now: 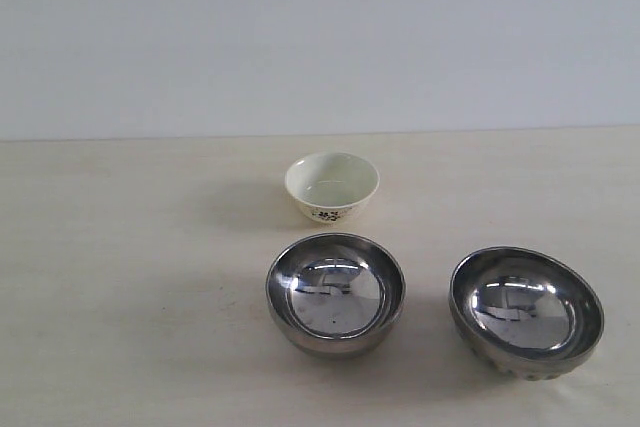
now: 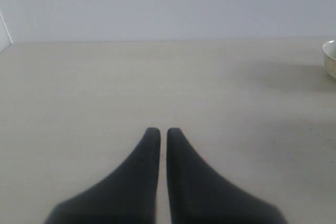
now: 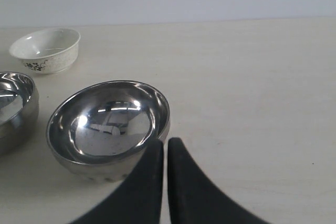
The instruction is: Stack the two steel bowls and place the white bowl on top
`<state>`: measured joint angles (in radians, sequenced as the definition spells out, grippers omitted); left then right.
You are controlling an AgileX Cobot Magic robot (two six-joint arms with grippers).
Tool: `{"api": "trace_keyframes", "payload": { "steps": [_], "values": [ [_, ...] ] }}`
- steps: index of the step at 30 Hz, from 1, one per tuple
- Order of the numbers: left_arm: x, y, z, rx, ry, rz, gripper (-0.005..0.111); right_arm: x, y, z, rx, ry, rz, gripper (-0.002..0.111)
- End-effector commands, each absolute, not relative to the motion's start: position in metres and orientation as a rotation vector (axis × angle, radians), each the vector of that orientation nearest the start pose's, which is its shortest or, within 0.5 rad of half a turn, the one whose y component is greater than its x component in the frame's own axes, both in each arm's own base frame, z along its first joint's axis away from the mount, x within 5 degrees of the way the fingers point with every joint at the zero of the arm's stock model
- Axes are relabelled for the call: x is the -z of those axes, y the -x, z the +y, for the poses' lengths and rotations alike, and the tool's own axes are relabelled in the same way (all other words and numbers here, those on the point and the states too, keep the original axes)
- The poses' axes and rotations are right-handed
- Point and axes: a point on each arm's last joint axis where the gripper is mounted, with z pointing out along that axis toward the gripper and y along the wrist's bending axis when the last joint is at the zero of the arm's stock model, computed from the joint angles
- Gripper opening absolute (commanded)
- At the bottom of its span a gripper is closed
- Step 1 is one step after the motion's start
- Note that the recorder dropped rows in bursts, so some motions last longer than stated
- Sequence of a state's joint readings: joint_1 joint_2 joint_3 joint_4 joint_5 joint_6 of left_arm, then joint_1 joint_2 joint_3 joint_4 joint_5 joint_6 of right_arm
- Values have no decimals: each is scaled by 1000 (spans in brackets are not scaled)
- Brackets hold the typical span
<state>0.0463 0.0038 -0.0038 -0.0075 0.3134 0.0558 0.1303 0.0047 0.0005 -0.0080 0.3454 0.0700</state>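
Two shiny steel bowls stand apart on the table: one in the middle (image 1: 336, 292), one at the front right (image 1: 526, 311). Behind the middle one sits the white bowl (image 1: 332, 187) with a dark floral print. In the right wrist view my right gripper (image 3: 165, 142) is shut and empty, its tips just beside the rim of the right steel bowl (image 3: 108, 127); the other steel bowl (image 3: 16, 109) and the white bowl (image 3: 46, 49) lie beyond. My left gripper (image 2: 159, 131) is shut over bare table, with only the white bowl's edge (image 2: 330, 56) showing. Neither gripper appears in the exterior view.
The pale wooden table (image 1: 120, 277) ends at a plain white wall (image 1: 320, 37) behind the bowls. A white edge (image 2: 4, 34) shows at the table's far corner in the left wrist view.
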Motion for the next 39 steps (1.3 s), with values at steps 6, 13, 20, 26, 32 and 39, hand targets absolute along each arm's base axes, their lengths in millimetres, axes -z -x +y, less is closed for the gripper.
{"api": "trace_keyframes", "payload": {
  "steps": [6, 13, 20, 26, 32, 39],
  "values": [
    [-185, -54, 2, -64, -1, 1798, 4, -182, -53, 6, -128, 59, 1826, 0],
    [-185, -54, 2, -65, -1, 1798, 4, -182, -53, 6, -128, 59, 1826, 0],
    [-185, -54, 2, -65, -1, 1798, 4, -182, -53, 6, -128, 59, 1826, 0],
    [-185, -54, 2, -65, -1, 1798, 4, -182, -53, 6, -115, 75, 1826, 0],
    [-185, -54, 2, -65, -1, 1798, 4, -183, -53, 6, -116, 74, 1820, 0],
    [-185, -54, 2, -65, -1, 1798, 4, -192, -55, 7, -122, 71, 1723, 0]
  ]
}}
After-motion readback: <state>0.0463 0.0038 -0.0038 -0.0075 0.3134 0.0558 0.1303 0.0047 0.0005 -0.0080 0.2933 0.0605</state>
